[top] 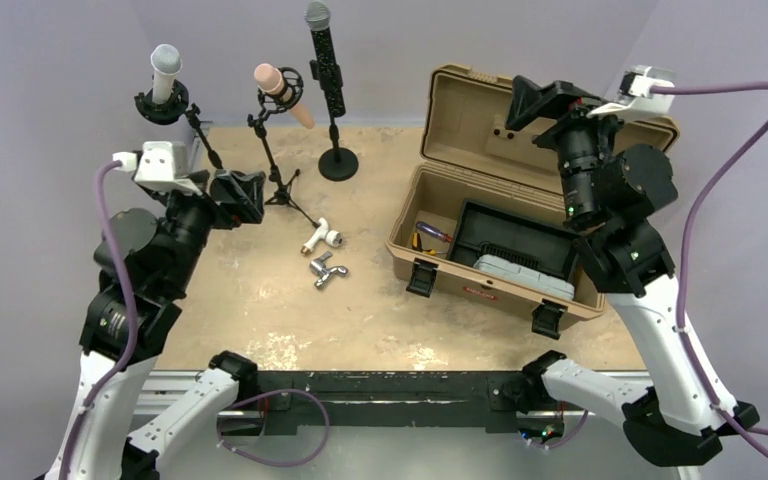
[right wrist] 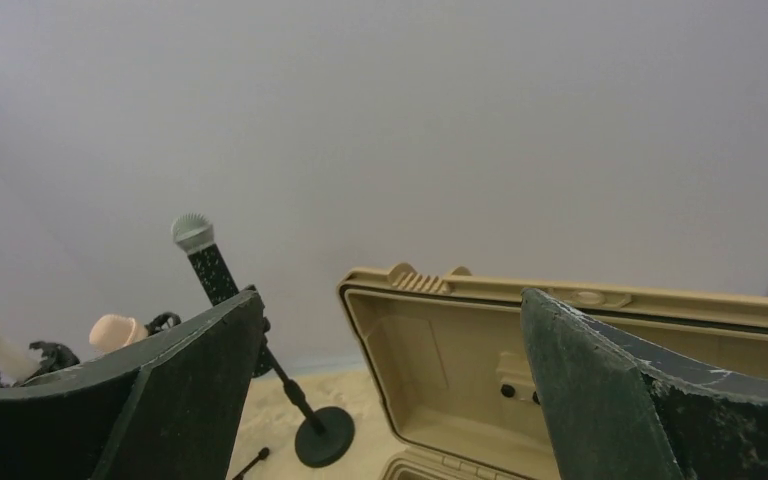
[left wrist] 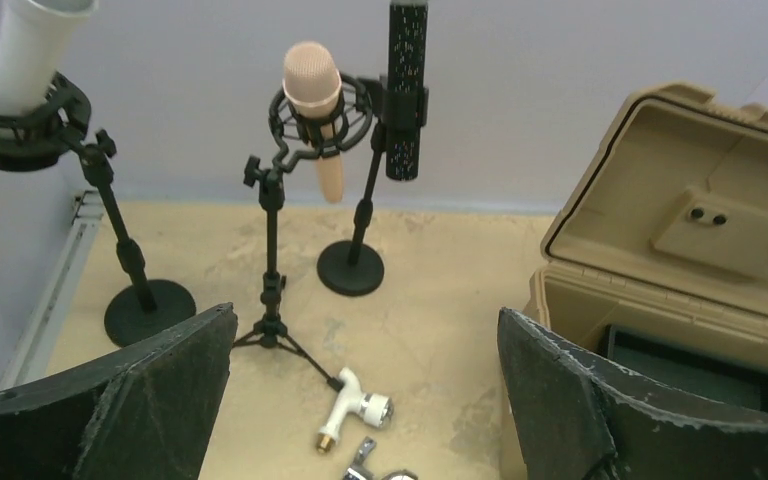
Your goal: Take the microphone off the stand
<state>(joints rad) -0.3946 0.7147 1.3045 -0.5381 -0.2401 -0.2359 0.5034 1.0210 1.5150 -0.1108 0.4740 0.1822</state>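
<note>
**K:** Tan table, lilac wall behind. Three mics stand along the far edge, all seated in their holders. The white microphone is in a shock mount far left. The pink microphone sits tilted in a shock mount on the tripod stand. The black microphone stands upright in the clip of the round-base stand.

**M:** Grippers?

**K:** Both are empty. The left gripper has its jaws spread wide and hangs above the table, well short of the tripod feet, facing the mic row. The right gripper is just as wide. It's raised over the open toolbox and aimed at the lid and wall, which looks to me like parking it clear.

**M:** Which mic is the target?

**K:** Task doesn't say. The left wrist view frames pink and black between its fingers, so I'd bet on one of those. The left arm is the nearer one to all three.

**M:** Why would the mounts matter?

**K:** The shock mounts ring the mic body, so it likely has to slide out along its own axis. The tripod looks light and could tip when pulled, so the right arm may need to brace it.

**M:** Clutter?

**K:** A white tool and a chrome fitting lie just in front of the tripod legs, under the approach path.
</note>
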